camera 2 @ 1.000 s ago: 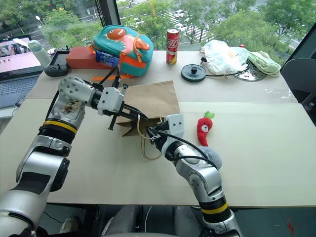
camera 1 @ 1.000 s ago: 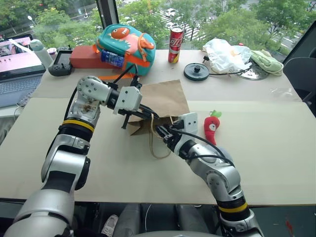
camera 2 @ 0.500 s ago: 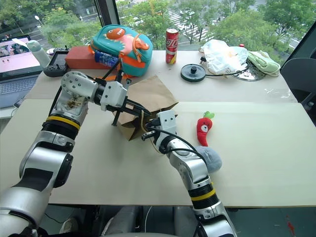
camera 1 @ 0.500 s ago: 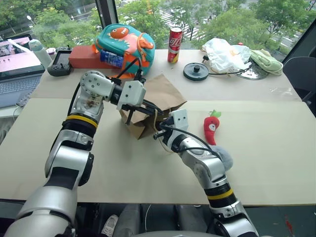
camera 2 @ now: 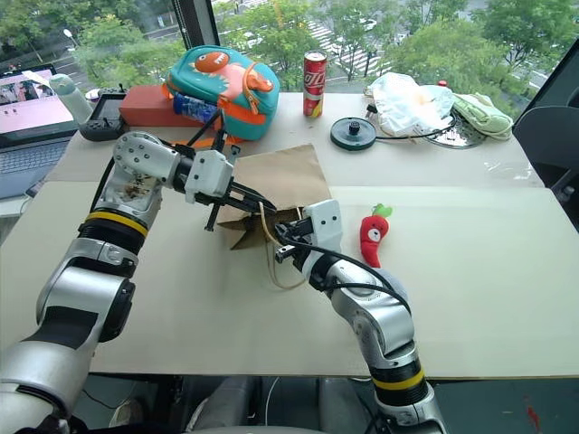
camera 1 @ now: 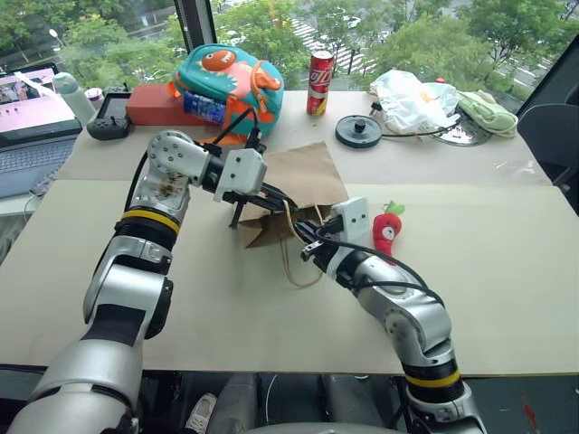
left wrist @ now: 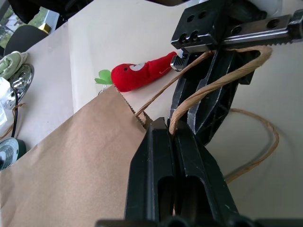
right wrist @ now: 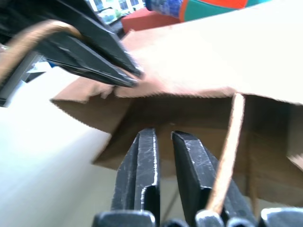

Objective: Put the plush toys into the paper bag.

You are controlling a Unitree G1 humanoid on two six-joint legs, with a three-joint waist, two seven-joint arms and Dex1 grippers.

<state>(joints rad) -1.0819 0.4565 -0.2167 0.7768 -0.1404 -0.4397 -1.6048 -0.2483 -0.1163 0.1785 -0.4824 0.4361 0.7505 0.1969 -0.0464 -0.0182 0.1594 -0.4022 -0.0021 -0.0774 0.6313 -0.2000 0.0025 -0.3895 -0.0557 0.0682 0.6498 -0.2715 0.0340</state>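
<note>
Our left gripper (camera 1: 282, 206) is clamped on the paper bag (camera 1: 303, 176) at frame centre. Our right gripper (right wrist: 163, 142), jaws slightly apart, meets the bag's mouth. The red plush toy (camera 1: 388, 231) lies just right.

One paper bag (camera 1: 303, 176) with two cord handles (camera 1: 291, 258) is counted. One red plush toy (camera 1: 388, 231) is seen. One backpack (camera 1: 231, 80), one can (camera 1: 320, 81), one laptop (camera 1: 32, 117), one white plastic bag (camera 1: 412, 99) and one brick-red box (camera 1: 154, 105) are counted on the desk (camera 1: 507, 271).
</note>
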